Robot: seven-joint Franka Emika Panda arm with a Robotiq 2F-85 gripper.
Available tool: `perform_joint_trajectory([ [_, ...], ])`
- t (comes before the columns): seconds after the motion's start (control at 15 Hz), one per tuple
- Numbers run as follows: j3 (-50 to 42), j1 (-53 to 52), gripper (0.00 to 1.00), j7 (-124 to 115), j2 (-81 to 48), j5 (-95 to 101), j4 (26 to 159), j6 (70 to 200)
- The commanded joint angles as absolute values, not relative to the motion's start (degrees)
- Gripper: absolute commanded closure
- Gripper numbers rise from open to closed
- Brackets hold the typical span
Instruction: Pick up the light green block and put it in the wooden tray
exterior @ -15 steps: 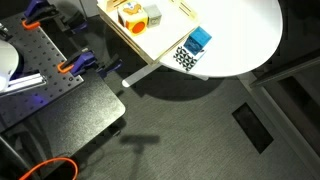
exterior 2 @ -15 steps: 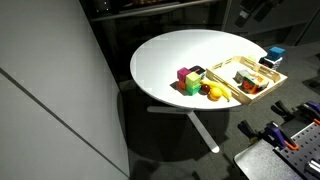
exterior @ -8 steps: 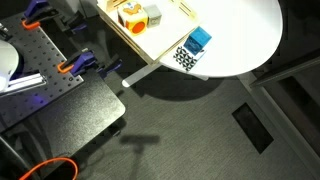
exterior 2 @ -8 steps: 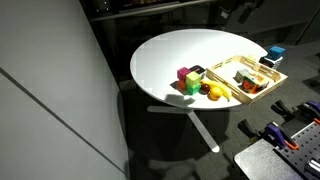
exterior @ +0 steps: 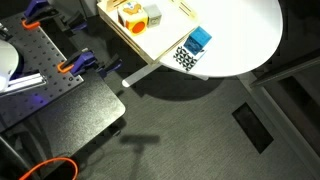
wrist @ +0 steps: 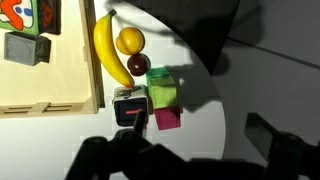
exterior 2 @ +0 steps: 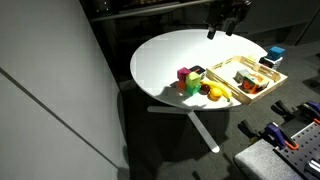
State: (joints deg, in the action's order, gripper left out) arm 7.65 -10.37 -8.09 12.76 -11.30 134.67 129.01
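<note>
The light green block [exterior: 152, 14] is a yellow-green cube that sits outside the wooden tray [exterior: 140, 38], right beside a magenta block. In the wrist view it shows as a yellow-green cube outside the tray [wrist: 60, 85] near the centre. My gripper [exterior 2: 225, 16] hangs above the far side of the round white table [exterior 2: 170, 55], away from the tray [exterior 2: 262, 92]. In the wrist view the gripper [wrist: 190, 152] is open and empty, with dark fingers [wrist: 110, 160] at the bottom edge.
A banana [wrist: 107, 50], an orange [wrist: 129, 41] and a dark red fruit [wrist: 139, 65] lie by the tray's edge. A bright green block [wrist: 160, 92], a magenta block [wrist: 167, 119] and a black object [wrist: 130, 106] stand next to them. A blue block [exterior: 198, 40] rests by the checkered pad [exterior: 185, 58].
In an exterior view my gripper has moved leftward over the far side of the table. The blocks and tray have not moved.
</note>
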Motion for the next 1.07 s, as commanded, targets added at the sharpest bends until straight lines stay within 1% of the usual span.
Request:
perform_joint_trajectory([
  [0.0,7.86,-9.36,0.0,-6.81,7.43,-9.73,130.27,126.33],
  [0.4,7.94,-8.87,0.0,-6.79,2.11,-2.81,127.64,125.29],
  [0.53,7.87,-8.86,0.0,-7.15,1.45,-1.38,127.33,125.51],
  [0.6,8.06,-9.14,0.0,-7.61,2.56,-2.82,129.53,127.31],
  [1.0,8.03,-9.07,0.0,-7.62,1.76,-2.15,128.78,127.17],
])
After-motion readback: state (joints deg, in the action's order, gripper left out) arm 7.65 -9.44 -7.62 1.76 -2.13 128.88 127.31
